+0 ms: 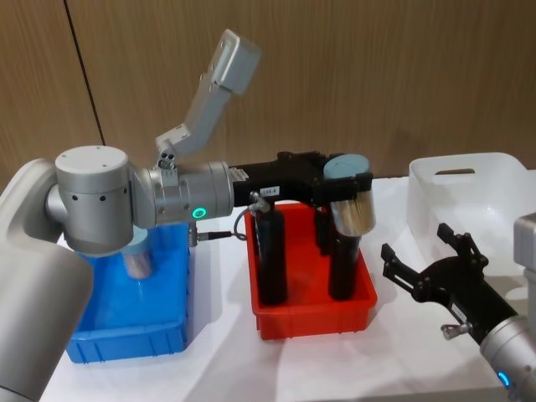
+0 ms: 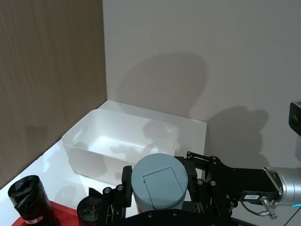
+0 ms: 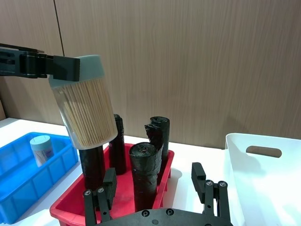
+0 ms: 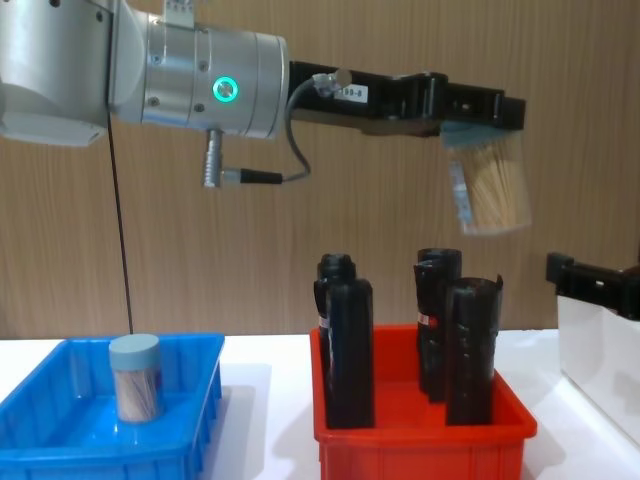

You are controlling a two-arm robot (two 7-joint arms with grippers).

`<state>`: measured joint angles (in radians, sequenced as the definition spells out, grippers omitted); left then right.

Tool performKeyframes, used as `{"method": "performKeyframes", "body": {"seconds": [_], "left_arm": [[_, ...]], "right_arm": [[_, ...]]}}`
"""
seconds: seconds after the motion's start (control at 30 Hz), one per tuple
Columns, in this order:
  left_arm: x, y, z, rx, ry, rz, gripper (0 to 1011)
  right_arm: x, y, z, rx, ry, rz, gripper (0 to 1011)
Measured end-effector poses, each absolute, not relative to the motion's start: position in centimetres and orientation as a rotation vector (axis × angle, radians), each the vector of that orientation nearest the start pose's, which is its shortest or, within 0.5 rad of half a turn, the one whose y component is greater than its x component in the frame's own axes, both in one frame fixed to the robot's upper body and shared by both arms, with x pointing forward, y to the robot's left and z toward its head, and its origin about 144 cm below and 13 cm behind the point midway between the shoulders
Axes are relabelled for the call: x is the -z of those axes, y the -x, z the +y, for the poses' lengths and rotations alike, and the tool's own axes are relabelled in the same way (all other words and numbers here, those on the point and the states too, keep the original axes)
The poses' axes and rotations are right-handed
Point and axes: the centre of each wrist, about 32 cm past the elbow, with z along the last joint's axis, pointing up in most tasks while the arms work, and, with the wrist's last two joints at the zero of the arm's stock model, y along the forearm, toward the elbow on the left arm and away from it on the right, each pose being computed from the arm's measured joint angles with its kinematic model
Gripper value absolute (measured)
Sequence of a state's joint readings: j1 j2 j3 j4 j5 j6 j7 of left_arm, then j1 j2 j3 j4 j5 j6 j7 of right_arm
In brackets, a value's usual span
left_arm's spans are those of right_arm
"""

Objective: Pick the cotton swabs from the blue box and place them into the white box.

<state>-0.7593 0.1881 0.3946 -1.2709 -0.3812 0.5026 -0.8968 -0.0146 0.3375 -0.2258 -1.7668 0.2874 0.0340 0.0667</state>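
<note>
My left gripper (image 1: 345, 182) is shut on a clear tub of cotton swabs (image 1: 350, 201) with a grey-blue lid, held high over the far right part of the red bin (image 1: 310, 325). The left wrist view looks down on that tub's lid (image 2: 157, 181), with the white box (image 2: 75, 137) beyond it. A second tub of cotton swabs (image 1: 139, 256) stands upright in the blue box (image 1: 126, 339) on the left. The white box (image 1: 502, 180) sits at the far right. My right gripper (image 1: 416, 241) hovers open and empty between the red bin and the white box.
The red bin (image 4: 420, 435) stands between the two boxes and holds several tall black rolls (image 4: 348, 350). The held tub (image 4: 490, 190) hangs well above their tops. A wood-panel wall closes the back of the table.
</note>
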Motion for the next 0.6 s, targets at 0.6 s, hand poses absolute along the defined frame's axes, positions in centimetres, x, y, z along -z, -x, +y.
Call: {"method": "performKeyframes", "body": {"seconds": [0.6], "left_arm": [[-134.27, -62.44, 17.92, -0.341, -0.116, 0.117, 670]], "right_arm": [[-118.87, -44.33, -23.71, 1.229, -0.026, -0.075, 1001]]}}
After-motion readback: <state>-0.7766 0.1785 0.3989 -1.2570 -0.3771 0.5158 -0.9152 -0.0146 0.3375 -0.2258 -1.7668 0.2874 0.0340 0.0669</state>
